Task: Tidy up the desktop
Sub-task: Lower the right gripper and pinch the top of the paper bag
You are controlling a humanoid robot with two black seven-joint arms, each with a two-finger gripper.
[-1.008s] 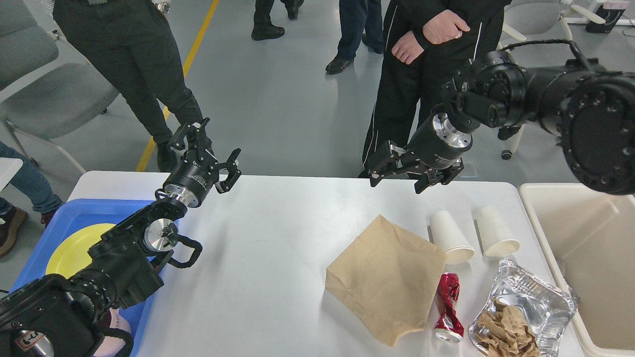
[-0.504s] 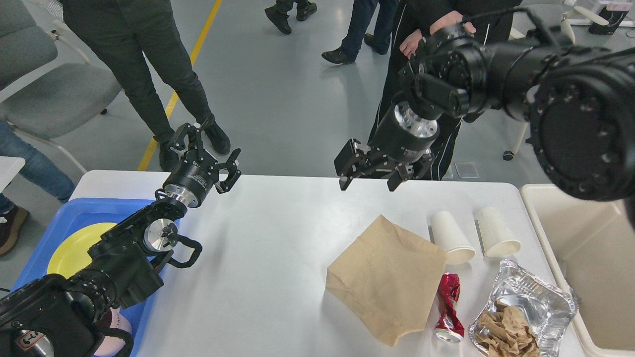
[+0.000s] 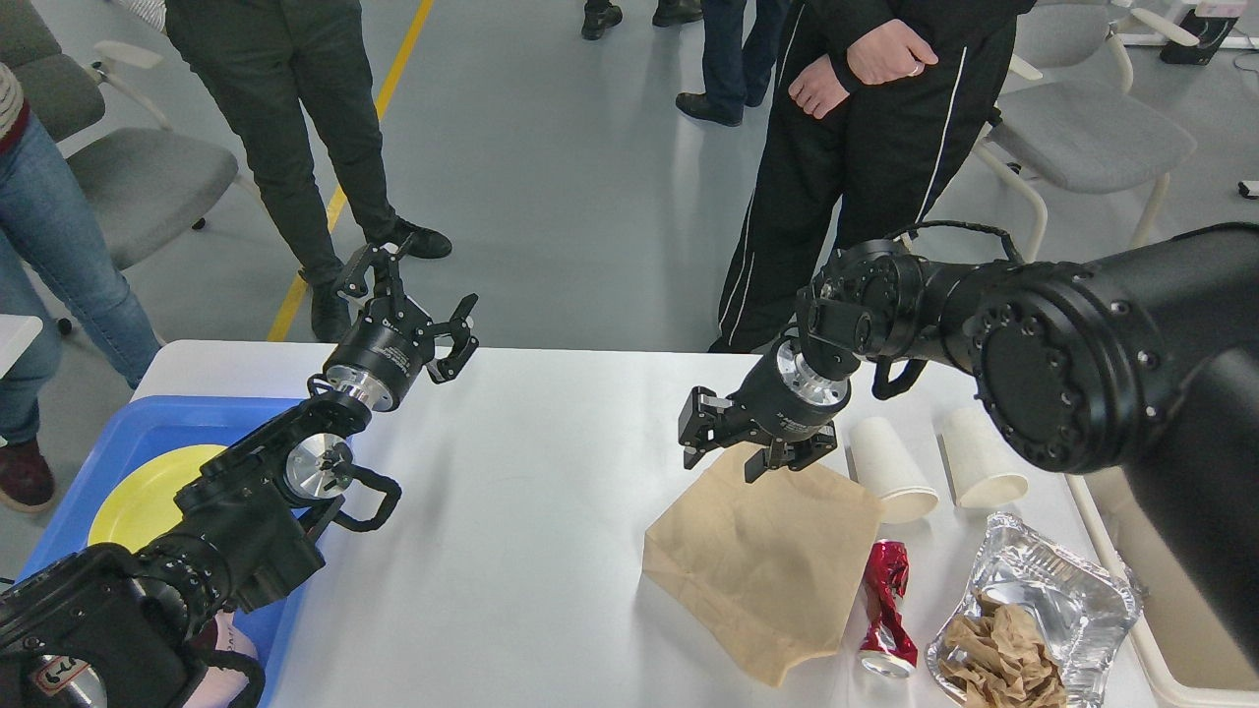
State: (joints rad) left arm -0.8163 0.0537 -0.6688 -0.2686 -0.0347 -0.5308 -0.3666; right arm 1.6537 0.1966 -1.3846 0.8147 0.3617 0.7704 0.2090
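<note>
Fingers of right gripper [image 3: 728, 454] spread empty over paper bag's [image 3: 767, 560] far corner, left gripper [image 3: 408, 295] agape at desktop's [image 3: 521, 492] far edge.

Smooth white desktop [image 3: 531, 551], creased matt paper bag [image 3: 767, 560], crinkled shiny foil tray [image 3: 1067, 590].

On the desktop [image 3: 531, 551], a paper bag [image 3: 767, 560] lies right of centre, with a crushed can [image 3: 887, 610] just beside its right edge and a foil tray [image 3: 1043, 610] further right, crumpled paper [image 3: 998, 654] inside it. Two paper cups [image 3: 890, 470] lie on their sides behind the can and foil tray. At the desktop's left end sits a tray [image 3: 157, 418] with a plate [image 3: 148, 497] in it, and a bin [image 3: 1161, 629] stands off the right end.
</note>
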